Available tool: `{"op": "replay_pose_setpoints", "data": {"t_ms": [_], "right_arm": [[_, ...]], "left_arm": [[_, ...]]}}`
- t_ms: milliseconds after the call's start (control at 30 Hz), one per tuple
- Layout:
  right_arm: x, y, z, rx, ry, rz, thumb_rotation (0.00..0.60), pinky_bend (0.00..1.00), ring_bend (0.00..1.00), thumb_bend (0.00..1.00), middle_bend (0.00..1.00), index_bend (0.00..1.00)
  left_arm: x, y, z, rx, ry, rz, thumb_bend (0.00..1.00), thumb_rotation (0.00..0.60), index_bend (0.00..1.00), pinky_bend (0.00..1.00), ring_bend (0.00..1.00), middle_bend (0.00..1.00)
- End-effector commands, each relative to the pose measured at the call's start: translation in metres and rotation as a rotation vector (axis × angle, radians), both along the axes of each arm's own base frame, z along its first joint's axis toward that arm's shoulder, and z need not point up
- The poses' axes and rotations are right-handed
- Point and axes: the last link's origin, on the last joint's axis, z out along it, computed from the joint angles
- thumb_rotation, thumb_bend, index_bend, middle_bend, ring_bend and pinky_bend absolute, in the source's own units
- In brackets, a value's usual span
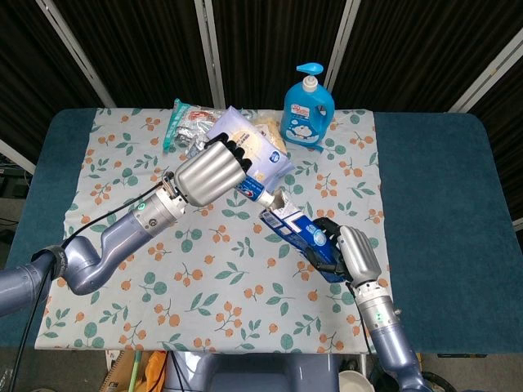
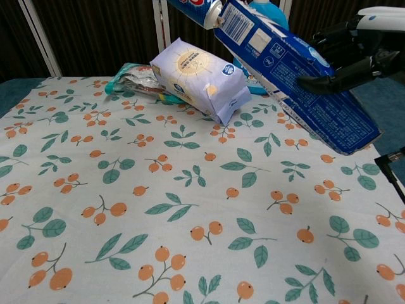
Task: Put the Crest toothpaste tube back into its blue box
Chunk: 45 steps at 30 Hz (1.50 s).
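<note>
Above the cloth, toothpaste tube [image 1: 250, 192] in left hand [image 1: 214, 169], cap at mouth of blue box [image 1: 301, 237] in right hand [image 1: 353, 254].

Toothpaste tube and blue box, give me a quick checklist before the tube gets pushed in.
1. Left hand holds toothpaste tube: ok.
2. Right hand holds blue box off the table: ok.
3. Box's open end faces the tube: ok.
4. Tube cap at the box mouth: ok; whether it is inside, cannot tell.
5. Tube lined up with the box's length: cannot tell.
6. Wipes pack clear of the tube's path: ok.
</note>
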Motion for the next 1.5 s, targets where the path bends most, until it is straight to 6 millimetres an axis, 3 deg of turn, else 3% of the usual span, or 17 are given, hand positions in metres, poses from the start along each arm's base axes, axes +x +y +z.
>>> {"op": "replay_pose_setpoints", "data": {"t_ms": [33,433,1500], "right_arm": [[-0.002,0.002,-0.002,0.01,0.01,0.007,0.6,0.54,0.62,0.41,0.64,0.58],[-0.008,0.01,-0.013,0.059,0.029,0.026,0.6,0.54,0.62,0.41,0.64,0.58],[-0.011,0.011,-0.012,0.08,0.002,0.003,0.6,0.54,0.62,0.41,0.64,0.58]], "left_arm": [[0.004,0.0,0.002,-0.003,-0.009,-0.016,0.56,0.6,0.64,0.62,0.62,0.68],[0.008,-0.003,0.006,-0.02,-0.003,-0.033,0.56,0.6,0.64,0.62,0.62,0.68],[-0.005,-0.016,0.002,-0.058,0.104,-0.08,0.56,0.6,0.64,0.62,0.62,0.68]]}}
